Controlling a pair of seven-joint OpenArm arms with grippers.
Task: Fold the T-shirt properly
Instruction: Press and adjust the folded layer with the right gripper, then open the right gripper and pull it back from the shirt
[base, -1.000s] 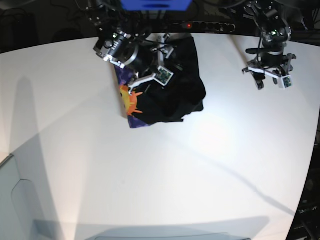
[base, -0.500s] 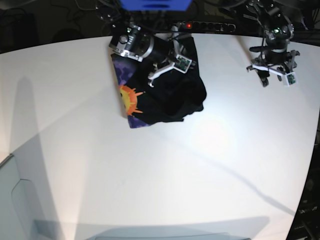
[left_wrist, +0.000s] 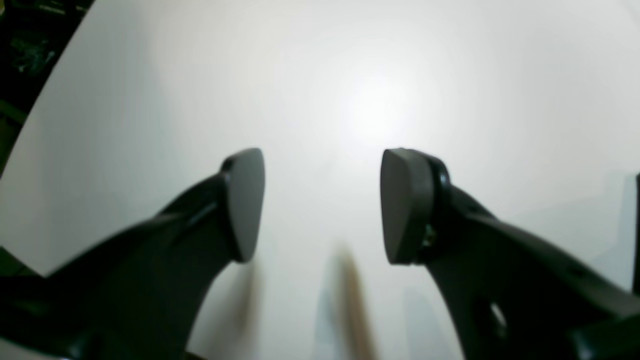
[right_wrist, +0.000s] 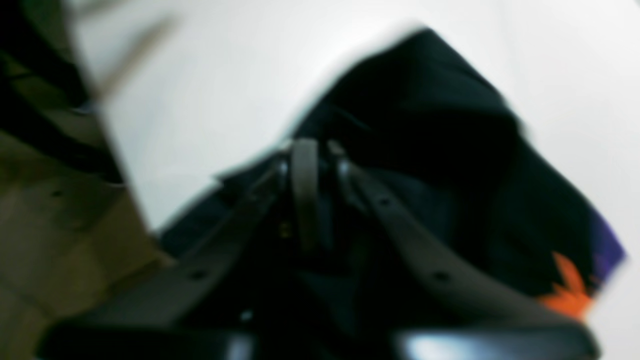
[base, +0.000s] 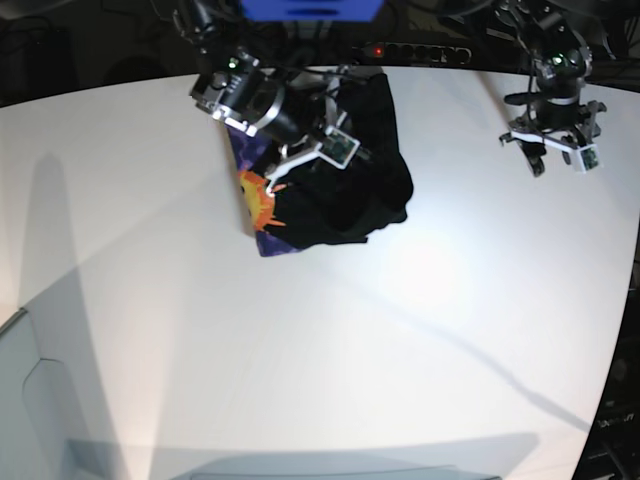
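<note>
The black T-shirt (base: 350, 185) lies bunched at the back of the white table (base: 300, 330), with its purple and orange print (base: 258, 205) showing at the left edge. My right arm (base: 250, 95) reaches over the shirt's upper left part. In the blurred right wrist view my right gripper (right_wrist: 322, 165) has its jaws nearly together, well above the black cloth (right_wrist: 450, 125), holding nothing. My left gripper (left_wrist: 322, 205) is open and empty above bare table, far right of the shirt; it also shows in the base view (base: 540, 158).
The table's back edge (base: 440, 62) runs just behind both arms, with dark equipment beyond it. A pale bin or panel (base: 30, 400) sits at the front left corner. A long thin shadow (base: 470, 350) crosses the table.
My right arm swung right over the shirt, then back left. The left gripper drifted slightly up and right. The shirt's outline looks the same.
</note>
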